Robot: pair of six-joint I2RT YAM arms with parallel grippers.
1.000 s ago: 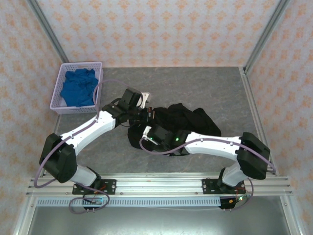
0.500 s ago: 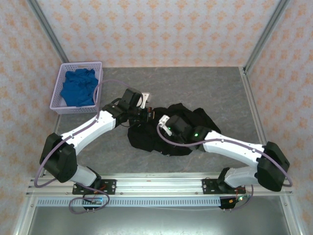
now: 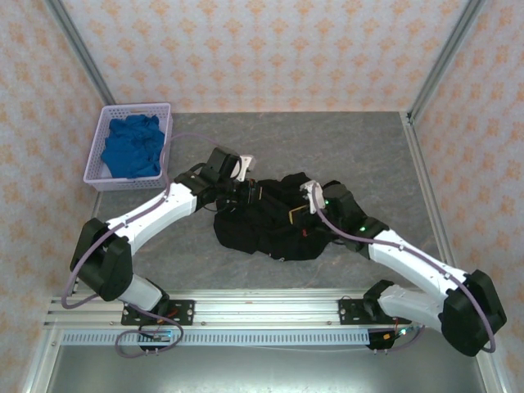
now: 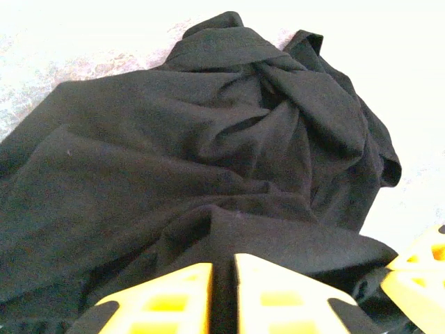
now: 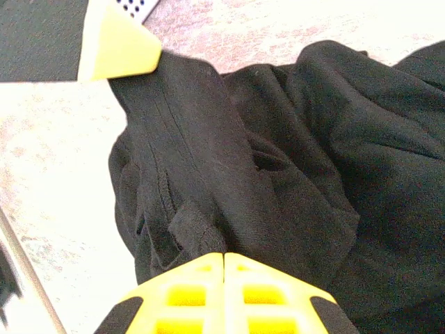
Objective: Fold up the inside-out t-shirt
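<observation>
The inside-out t-shirt (image 3: pixel 264 231) lies crumpled and black in the middle of the grey table. My left gripper (image 3: pixel 254 195) is at the shirt's left edge. In the left wrist view its yellow fingers (image 4: pixel 174 289) stand a narrow slit apart, with a ridge of the t-shirt (image 4: pixel 174 139) pinched between them at the left gripper (image 4: pixel 222 268). My right gripper (image 3: pixel 300 214) is over the shirt's middle. In the right wrist view the right gripper (image 5: pixel 224 256) is shut tight on a fold of the t-shirt (image 5: pixel 299 160).
A lavender basket (image 3: pixel 135 106) holding a bright blue cloth (image 3: pixel 131 147) stands at the back left. Bare grey table (image 3: pixel 352 143) lies behind the shirt. Metal frame posts rise at the back corners, and a rail (image 3: pixel 262 307) runs along the near edge.
My right gripper has shut on the shirt and travelled right, from the shirt's left front to its middle. The left arm has stayed in place; its fingers now show a slight gap.
</observation>
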